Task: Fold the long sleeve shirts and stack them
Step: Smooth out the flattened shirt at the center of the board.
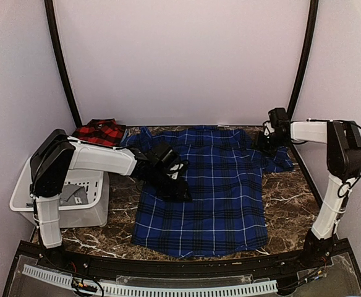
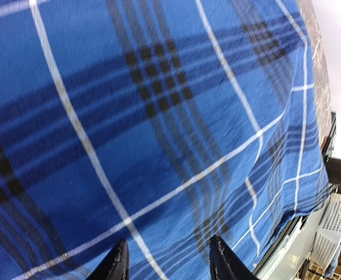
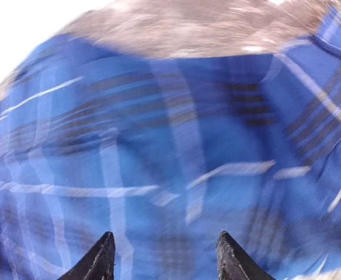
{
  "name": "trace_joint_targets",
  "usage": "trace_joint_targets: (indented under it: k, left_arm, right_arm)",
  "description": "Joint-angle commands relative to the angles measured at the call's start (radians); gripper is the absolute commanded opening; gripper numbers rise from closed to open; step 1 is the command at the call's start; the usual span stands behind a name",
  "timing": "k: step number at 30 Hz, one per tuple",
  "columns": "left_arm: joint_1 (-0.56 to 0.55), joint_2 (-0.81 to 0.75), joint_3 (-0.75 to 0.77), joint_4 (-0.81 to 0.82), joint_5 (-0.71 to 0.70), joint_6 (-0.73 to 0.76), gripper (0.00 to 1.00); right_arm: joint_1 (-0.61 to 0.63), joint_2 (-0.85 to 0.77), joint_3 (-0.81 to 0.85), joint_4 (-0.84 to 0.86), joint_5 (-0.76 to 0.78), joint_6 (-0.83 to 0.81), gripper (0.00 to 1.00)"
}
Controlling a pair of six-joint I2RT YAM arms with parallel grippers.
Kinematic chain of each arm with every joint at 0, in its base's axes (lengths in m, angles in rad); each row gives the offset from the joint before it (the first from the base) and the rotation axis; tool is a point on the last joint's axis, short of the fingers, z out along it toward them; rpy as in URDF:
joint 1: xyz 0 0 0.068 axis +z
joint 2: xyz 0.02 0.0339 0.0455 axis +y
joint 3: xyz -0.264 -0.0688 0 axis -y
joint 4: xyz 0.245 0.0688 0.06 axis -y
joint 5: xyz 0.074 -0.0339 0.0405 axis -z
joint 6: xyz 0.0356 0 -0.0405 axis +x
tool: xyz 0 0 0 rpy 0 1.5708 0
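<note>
Blue plaid shirt (image 1: 220, 198) lies spread flat in the middle of the marble table (image 1: 292, 207), collar at the far edge, hem toward the near edge. Red-and-black shirt (image 1: 100, 131) is bunched at the far left, just behind the white basket (image 1: 25, 193), apart from the blue one.

Left gripper (image 2: 167, 262) reaches in over the left side of the blue shirt. Its fingers (image 2: 117, 265) are parted, with flat cloth showing between and beyond them and nothing pinched.

Right gripper (image 3: 164, 259) is at the far right, over the blue shirt's right sleeve and shoulder area near the table edge. Its wrist view is blurred, but the fingertips (image 3: 103, 259) are spread and released, with cloth under them and none caught in between.
</note>
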Motion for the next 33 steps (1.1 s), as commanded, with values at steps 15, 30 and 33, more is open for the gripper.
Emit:
trace_joint_targets:
  k: [15,30,33]
  left_arm:
    - [0.134,0.075,0.089,0.096,-0.077,-0.02,0.44]
    - [0.243,0.241,0.197,0.083,-0.101,-0.022,0.42]
    - [0.269,0.27,0.229,0.065,-0.1,-0.012,0.42]
  right_arm:
    - [0.285,-0.258,-0.336,0.104,-0.091,0.122,0.56]
    - [0.166,0.089,-0.075,0.035,-0.111,-0.008,0.59]
    - [0.163,0.072,-0.007,-0.021,-0.088,-0.036,0.62]
